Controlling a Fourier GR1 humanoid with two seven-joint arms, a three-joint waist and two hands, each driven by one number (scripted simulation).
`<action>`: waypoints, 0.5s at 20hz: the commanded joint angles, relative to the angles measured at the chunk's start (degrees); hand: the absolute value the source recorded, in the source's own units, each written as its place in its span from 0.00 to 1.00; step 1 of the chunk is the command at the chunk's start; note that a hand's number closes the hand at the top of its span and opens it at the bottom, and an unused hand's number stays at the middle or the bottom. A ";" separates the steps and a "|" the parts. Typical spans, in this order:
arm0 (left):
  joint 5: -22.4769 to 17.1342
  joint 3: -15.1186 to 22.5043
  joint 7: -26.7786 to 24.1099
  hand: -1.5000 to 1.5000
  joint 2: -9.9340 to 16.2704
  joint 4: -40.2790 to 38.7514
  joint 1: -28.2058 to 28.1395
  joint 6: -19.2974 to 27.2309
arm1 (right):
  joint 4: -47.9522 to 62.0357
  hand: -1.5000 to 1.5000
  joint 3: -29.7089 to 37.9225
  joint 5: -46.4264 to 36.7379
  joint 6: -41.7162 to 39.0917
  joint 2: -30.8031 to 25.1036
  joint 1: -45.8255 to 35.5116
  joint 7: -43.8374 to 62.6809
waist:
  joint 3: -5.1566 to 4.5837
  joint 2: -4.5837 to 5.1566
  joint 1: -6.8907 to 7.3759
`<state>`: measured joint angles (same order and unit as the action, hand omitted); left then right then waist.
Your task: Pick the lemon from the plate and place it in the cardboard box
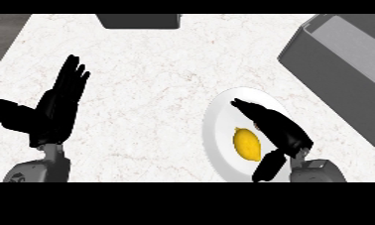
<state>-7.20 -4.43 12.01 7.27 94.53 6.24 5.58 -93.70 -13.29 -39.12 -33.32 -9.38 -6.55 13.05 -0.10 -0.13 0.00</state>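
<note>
We are looking at a lemon [247,143], bright yellow and oval, lying on the lower half of a white plate [219,120] on the pale speckled counter [161,70]. Our right hand [275,126] is hanging over the plate just beside the lemon, fingers stretched out straight and grasping nothing, its thumb pointing down toward the plate's lower rim. The hand is hiding the plate's right side. Our left hand [58,102] is resting at the left with fingers up and released. A grey box [337,60] is sitting at the right, cut off by the edge, and we can make out its inside. Another dark thing [139,21] is showing partly at the top.
</note>
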 commanded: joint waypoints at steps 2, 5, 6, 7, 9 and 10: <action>1.11 0.95 1.73 0.50 -1.43 2.50 0.22 1.14 | -0.41 1.00 -0.15 -1.64 -0.62 -0.69 0.69 -2.70 | 0.10 0.09 0.00; 0.30 -0.28 2.13 0.50 0.07 2.35 -0.58 -0.30 | 4.41 1.00 -3.80 -7.01 6.62 -1.22 0.10 -10.10 | 0.11 0.12 0.14; 1.07 0.07 -1.06 0.50 -0.97 1.04 -1.49 -0.03 | 4.18 1.00 -5.54 -8.83 7.53 0.54 -0.77 -7.96 | 0.10 0.13 0.15; -0.48 -1.03 2.07 0.50 0.28 2.96 -1.37 -1.04 | -1.11 1.00 -3.98 -7.37 4.70 -1.82 1.53 -8.36 | 0.10 0.08 0.01; 1.12 -0.11 0.94 0.50 -1.54 1.90 -0.20 1.08 | 4.52 1.00 -3.40 -9.45 9.96 -2.44 1.90 -13.90 | 0.11 0.12 0.04; -1.34 -2.07 1.76 0.50 0.65 1.40 0.10 -2.06 | -0.51 1.00 -3.12 -9.11 7.35 -1.23 1.53 -9.80 | 0.09 0.09 0.00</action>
<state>-6.99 -4.99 13.57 6.91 95.96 6.32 5.41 -92.78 -16.17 -46.19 -27.06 -10.62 -6.23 3.91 -0.16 -0.29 0.11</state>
